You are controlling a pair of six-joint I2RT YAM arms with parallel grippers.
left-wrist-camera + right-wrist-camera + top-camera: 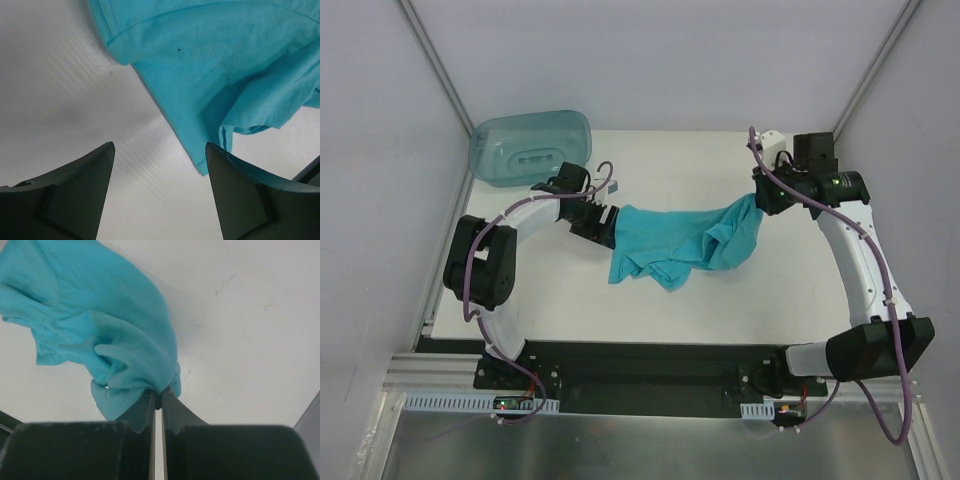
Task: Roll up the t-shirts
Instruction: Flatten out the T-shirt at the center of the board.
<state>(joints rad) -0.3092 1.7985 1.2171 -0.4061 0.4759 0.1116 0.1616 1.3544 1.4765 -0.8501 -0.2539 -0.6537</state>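
A turquoise t-shirt (680, 245) lies crumpled across the middle of the white table, stretched between the two arms. My right gripper (760, 200) is shut on the shirt's right end, and the cloth (125, 345) bunches right at its fingertips (158, 395). My left gripper (605, 228) hovers at the shirt's left edge with its jaws wide apart. In the left wrist view a hem corner of the t-shirt (210, 75) reaches down beside the right finger (235, 185), and apart from that corner only bare table shows between the fingers of the left gripper (160, 150).
A translucent blue-green plastic bin (532, 147) stands at the back left corner of the table (680, 160). Grey walls close in at the left, the back and the right.
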